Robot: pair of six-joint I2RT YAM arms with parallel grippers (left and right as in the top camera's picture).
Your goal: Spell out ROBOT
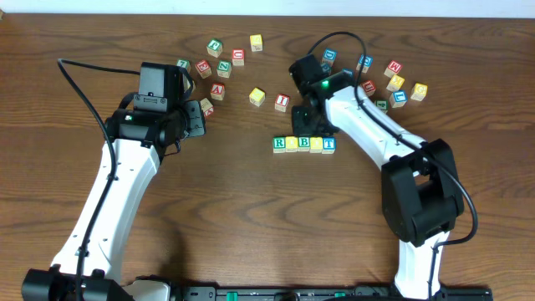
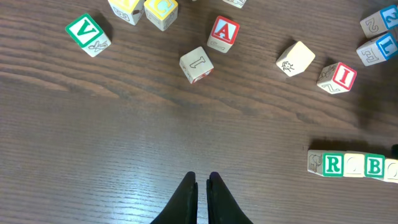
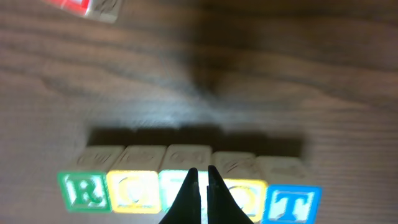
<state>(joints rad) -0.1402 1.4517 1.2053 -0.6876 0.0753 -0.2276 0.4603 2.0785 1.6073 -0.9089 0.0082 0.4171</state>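
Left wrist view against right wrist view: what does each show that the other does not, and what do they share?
Only the left wrist: the green V cube and the red A cube. Only the right wrist: the blue T cube ending the row. Both: the green R cube starting that row, on the table.

light: we see it even overhead | focus: right-wrist view blurred | shadow: dark behind row of wooden letter cubes (image 3: 143,186)

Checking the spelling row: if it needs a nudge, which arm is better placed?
Right, probably: the right claw hangs shut by the middle of the row, while the left claw sits well off to its side.
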